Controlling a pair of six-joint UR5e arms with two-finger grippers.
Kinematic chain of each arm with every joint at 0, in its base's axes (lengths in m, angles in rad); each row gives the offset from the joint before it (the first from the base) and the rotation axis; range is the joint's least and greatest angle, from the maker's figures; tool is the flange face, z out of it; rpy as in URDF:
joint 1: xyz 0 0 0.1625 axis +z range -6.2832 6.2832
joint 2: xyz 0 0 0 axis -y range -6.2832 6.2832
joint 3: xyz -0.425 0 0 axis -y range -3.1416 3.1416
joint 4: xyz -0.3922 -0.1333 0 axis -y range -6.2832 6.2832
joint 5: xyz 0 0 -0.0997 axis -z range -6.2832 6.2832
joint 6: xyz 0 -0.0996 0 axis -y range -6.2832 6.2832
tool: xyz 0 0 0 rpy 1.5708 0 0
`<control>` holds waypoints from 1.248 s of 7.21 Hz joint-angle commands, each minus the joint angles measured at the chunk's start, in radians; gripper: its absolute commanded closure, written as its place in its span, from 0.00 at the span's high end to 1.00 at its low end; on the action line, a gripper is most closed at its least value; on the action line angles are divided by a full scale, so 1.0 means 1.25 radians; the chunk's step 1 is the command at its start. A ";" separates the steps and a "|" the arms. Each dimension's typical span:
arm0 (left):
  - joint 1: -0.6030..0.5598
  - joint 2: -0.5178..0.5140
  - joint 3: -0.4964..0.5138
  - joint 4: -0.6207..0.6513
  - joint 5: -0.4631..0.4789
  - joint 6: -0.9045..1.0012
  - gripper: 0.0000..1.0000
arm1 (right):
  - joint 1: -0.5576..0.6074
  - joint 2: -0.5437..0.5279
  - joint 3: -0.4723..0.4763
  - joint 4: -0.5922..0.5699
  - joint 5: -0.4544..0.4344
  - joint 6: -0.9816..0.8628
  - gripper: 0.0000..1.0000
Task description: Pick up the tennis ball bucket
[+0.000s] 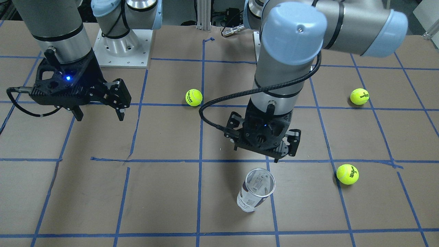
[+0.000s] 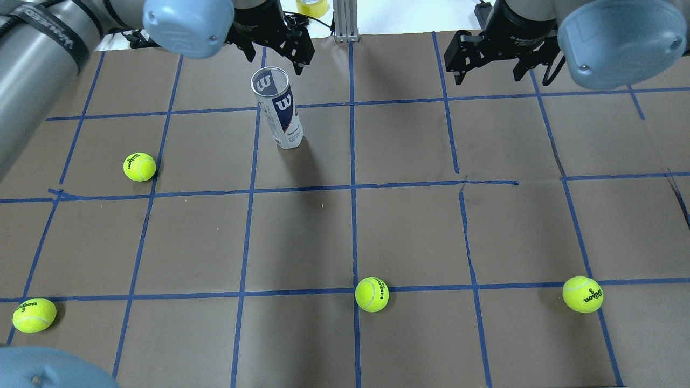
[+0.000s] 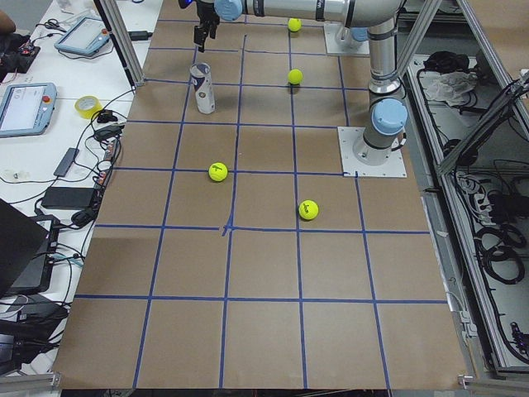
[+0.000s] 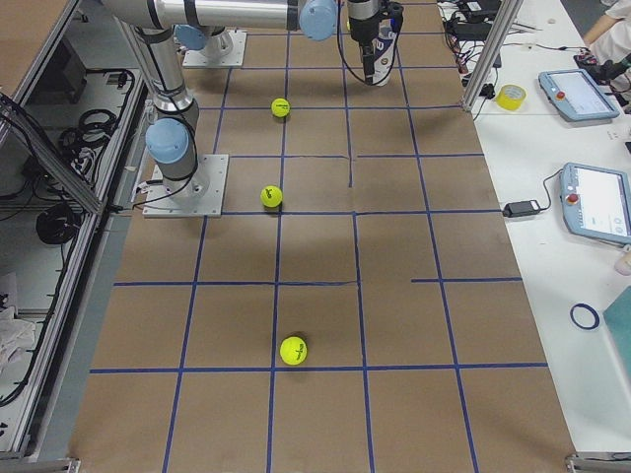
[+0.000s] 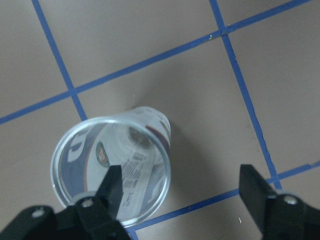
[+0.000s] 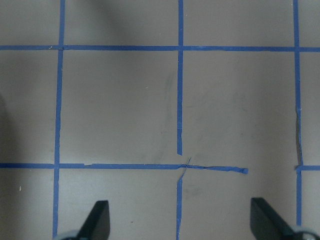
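While the left gripper hangs over the table with its jaws spread wide and holding nothing, the can stands upright lower down, open mouth up, clear of them and untouched. The right gripper is well off to the side, its jaws likewise apart and empty. Three balls lie scattered, all well apart from both sets of jaws.

From overhead, the left gripper shows just past the rim of the can, whose "W" label faces the camera. The right gripper is released over bare table, well apart from the can. Four balls lie far from either pair of jaws.

From the table's left end, the can stands below the left gripper, with a gap between its rim and the jaws.

From the right end, the right gripper points down at the table, a ball off to one side.

On the left wrist camera, the can sits under one of the fingers, off the middle of the gap. The other finger is well clear of it, and blue tape lines cross the table in between.

On the right wrist camera, the fingers stand wide apart, with only table and tape between them.
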 commanded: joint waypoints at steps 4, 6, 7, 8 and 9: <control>0.210 0.187 -0.147 -0.128 0.019 -0.022 1.00 | 0.003 -0.001 0.010 0.000 0.000 -0.009 1.00; 0.208 0.235 -0.242 -0.071 0.006 -0.012 1.00 | 0.002 0.000 0.017 -0.001 0.001 -0.009 1.00; 0.206 0.259 -0.257 -0.071 -0.033 -0.022 1.00 | 0.003 -0.001 0.017 0.000 0.010 -0.009 1.00; 0.208 0.275 -0.258 -0.075 -0.045 -0.018 1.00 | 0.003 -0.001 0.017 -0.001 0.012 -0.009 1.00; 0.208 0.276 -0.259 -0.078 -0.044 -0.018 1.00 | 0.002 0.000 0.017 -0.001 0.012 -0.009 1.00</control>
